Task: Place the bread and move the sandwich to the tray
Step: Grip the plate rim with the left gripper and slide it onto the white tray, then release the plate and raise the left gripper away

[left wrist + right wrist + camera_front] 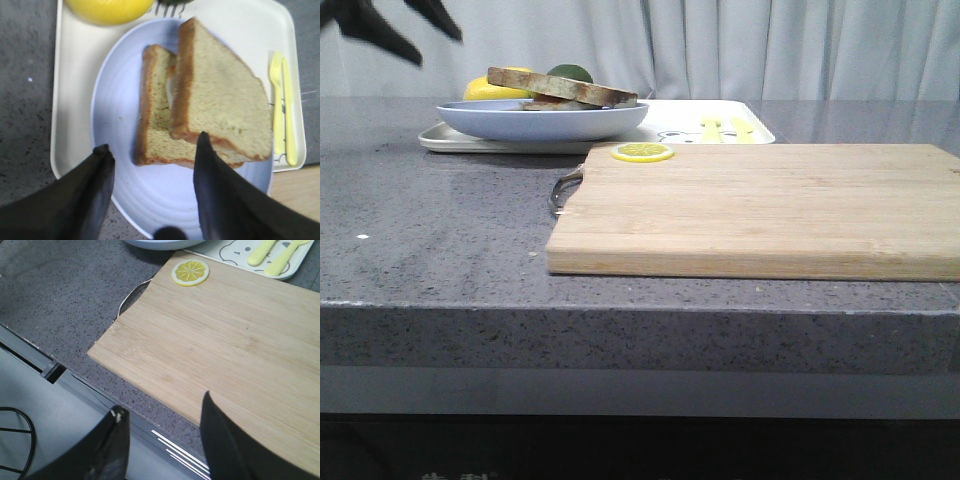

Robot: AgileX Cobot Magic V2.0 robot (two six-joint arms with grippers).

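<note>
- One grey counter (pixel 440 230) carries everything, with pale curtains (pixel 770 45) behind it.
- Wooden board (pixel 760 210) lies on the counter's near right part, a metal handle (pixel 563 190) at its left end; the right wrist view shows it below the right gripper (pixel 165 440), whose fingers are spread with nothing between them, over the board's near edge.
- White tray (pixel 75 100) sits behind the board at the far left, its right end bearing a cartoon print (pixel 237 250) and a yellow fork and knife (pixel 282 105).
- Blue plate (pixel 115 110) rests on the tray, overhanging its near rim.
- Sandwich (pixel 200 105) lies on the plate: the thick bread (pixel 225 100) rests on top, skewed off the lower slice (pixel 155 115), with a sliver of white egg (pixel 171 92) showing between them.
- Left gripper (pixel 150 160) hangs above the plate with its fingers apart and empty; one fingertip (pixel 202 145) overlaps the bread's near crust in the wrist view, though I cannot tell if it touches.
- Yellow fruit (pixel 107 9) sits on the tray beyond the plate, a dark green one (pixel 570 73) beside it.
- Lemon slice (pixel 642 152) lies on the board's far left corner.
</note>
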